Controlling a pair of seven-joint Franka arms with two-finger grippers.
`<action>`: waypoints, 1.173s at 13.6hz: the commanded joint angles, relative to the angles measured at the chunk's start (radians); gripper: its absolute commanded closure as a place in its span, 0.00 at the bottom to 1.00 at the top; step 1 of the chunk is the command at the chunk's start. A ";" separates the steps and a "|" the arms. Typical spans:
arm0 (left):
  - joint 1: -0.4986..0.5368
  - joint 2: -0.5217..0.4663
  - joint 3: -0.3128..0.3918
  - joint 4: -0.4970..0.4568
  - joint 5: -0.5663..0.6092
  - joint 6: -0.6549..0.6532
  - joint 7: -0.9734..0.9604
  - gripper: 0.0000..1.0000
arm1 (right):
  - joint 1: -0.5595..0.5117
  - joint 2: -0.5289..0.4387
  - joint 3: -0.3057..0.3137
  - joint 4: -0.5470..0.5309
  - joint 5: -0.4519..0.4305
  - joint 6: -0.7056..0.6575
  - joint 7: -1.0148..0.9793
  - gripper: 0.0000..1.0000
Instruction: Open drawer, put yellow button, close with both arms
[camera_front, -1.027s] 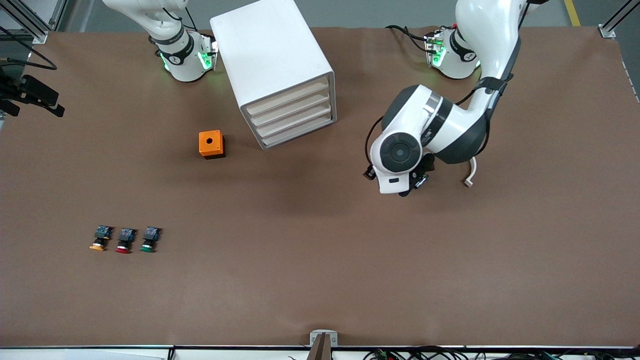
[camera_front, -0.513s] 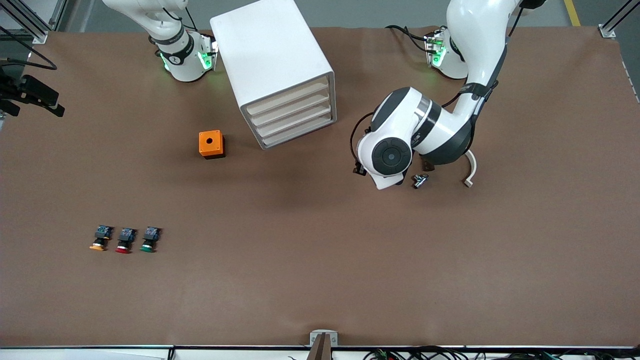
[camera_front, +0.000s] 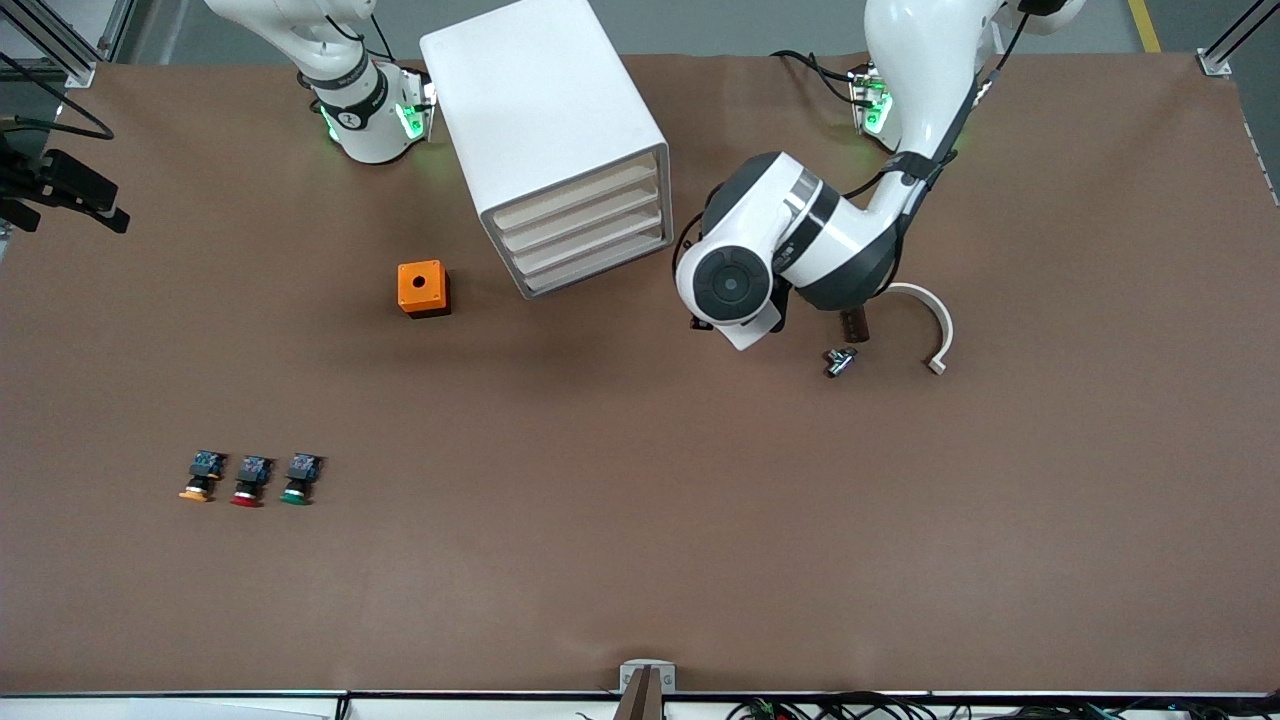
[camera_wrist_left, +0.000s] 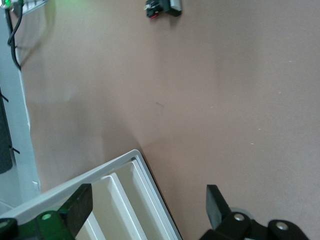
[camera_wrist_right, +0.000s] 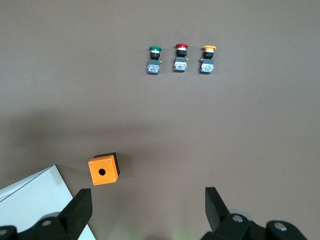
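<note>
We see the wide, shallow white top drawer (camera_front: 578, 194) shut flush in the large white boxy cabinet (camera_front: 540, 105), which stands on the brown table (camera_front: 640, 520) between the two arm bases, its four-drawer front turned toward the front camera and slightly toward the left arm's end. The left gripper (camera_wrist_left: 145, 212) hangs over the table just beside the cabinet's front corner at the left arm's end; its black fingers (camera_wrist_left: 216, 205) are spread wide with nothing between them, and its wrist view shows the cabinet's rim and drawer edges close under one finger. It touches nothing.

The tiny yellow-capped push button (camera_front: 199, 477) with its black body and blue rear lies well apart from the cabinet, much nearer the front camera and toward the right arm's end. It is the end one of a row of three, beside a red-capped button (camera_front: 248, 481) and then a green-capped button (camera_front: 298, 479).

The right gripper (camera_wrist_right: 147, 212) waits high over the table near the cabinet, fingers spread and empty, its wrist view looking down on the three buttons and on an orange cube with a hole (camera_front: 422, 288) that sits beside the cabinet.

Near the left arm lie a curved white strip (camera_front: 935, 325) and a small metal part (camera_front: 839, 360).
</note>
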 joint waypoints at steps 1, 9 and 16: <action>-0.030 0.014 0.008 0.013 -0.014 0.000 -0.108 0.00 | 0.003 -0.018 -0.004 -0.016 0.010 -0.005 0.006 0.00; -0.078 0.088 0.009 0.011 -0.197 0.027 -0.308 0.00 | 0.003 -0.018 -0.004 -0.016 0.008 -0.008 0.006 0.00; -0.096 0.114 0.008 0.013 -0.336 0.012 -0.318 0.00 | 0.003 -0.018 -0.004 -0.016 0.008 -0.008 0.006 0.00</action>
